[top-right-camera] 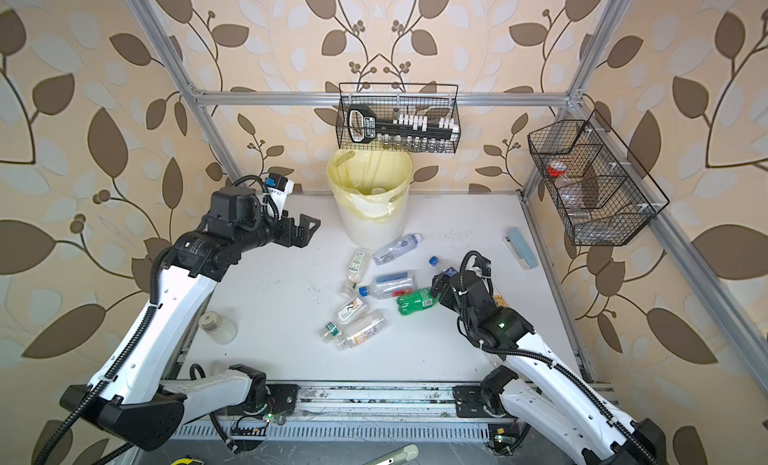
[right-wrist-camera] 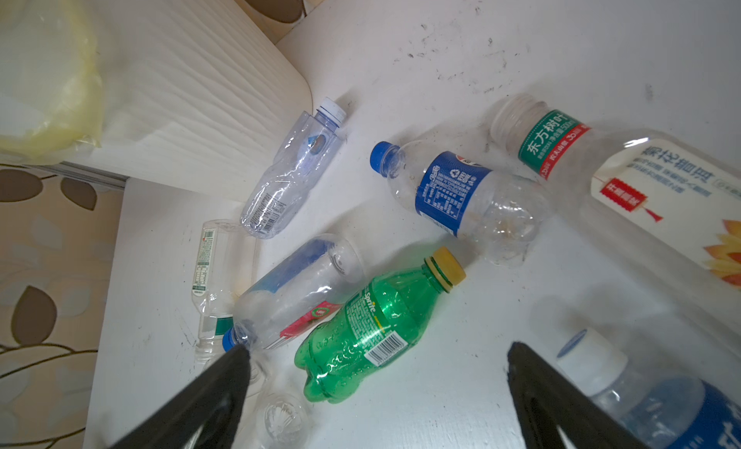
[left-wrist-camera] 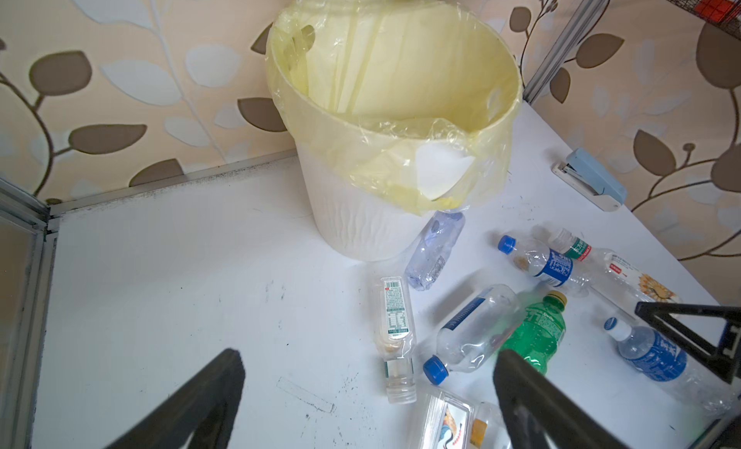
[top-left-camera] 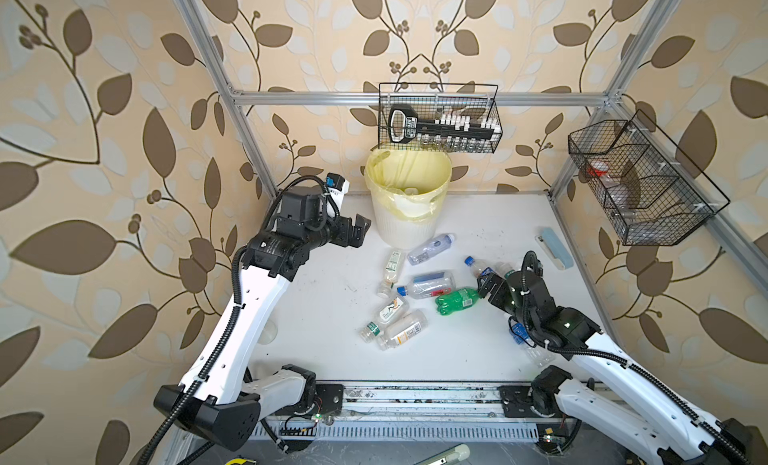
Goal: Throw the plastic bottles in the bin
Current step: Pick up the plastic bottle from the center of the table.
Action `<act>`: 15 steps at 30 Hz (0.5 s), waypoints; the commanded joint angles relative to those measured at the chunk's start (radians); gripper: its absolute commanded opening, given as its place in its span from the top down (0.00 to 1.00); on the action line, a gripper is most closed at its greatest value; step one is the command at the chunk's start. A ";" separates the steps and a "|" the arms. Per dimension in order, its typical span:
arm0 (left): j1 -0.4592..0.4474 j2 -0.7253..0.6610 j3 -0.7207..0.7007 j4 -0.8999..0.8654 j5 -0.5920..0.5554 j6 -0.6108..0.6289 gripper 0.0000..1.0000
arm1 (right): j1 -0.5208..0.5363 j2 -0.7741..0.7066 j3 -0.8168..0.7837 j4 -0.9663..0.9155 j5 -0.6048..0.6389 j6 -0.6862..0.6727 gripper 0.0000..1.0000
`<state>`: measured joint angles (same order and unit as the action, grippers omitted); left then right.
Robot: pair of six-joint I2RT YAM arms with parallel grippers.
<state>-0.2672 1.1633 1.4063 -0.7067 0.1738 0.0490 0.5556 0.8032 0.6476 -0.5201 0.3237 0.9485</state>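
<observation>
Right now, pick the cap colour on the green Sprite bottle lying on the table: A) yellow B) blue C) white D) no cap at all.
A: the green Sprite bottle lies on its side with a yellow cap on its neck, plain in the right wrist view and also seen in the left wrist view.

Bin (left-wrist-camera: pixel 353 226): upright by far wall (left-wrist-camera: pixel 120 86), yellow liner (left-wrist-camera: pixel 401 86) over its rim.
Plastic bottles (left-wrist-camera: pixel 473 330): lying scattered on white table (left-wrist-camera: pixel 160 286); clear bottle (left-wrist-camera: pixel 435 250) just beside bin.
Left gripper (left-wrist-camera: pixel 369 358): jaws wide apart, empty.
</observation>
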 commanded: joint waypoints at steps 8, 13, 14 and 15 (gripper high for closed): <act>0.005 -0.047 -0.141 0.008 -0.040 0.120 0.01 | -0.019 0.062 0.074 -0.129 0.049 -0.052 0.00; 0.006 -0.059 -0.216 0.014 -0.049 0.143 0.01 | -0.028 0.082 0.067 -0.144 0.046 -0.058 0.00; 0.006 -0.060 -0.229 0.015 -0.048 0.144 0.01 | -0.029 0.087 0.068 -0.146 0.044 -0.058 0.00; 0.006 -0.061 -0.243 0.015 -0.047 0.144 0.01 | -0.029 0.092 0.067 -0.147 0.042 -0.056 0.00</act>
<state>-0.2668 1.1316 1.1866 -0.7063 0.1425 0.1604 0.5308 0.8848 0.6941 -0.6319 0.3485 0.8993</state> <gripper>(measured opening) 0.989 0.999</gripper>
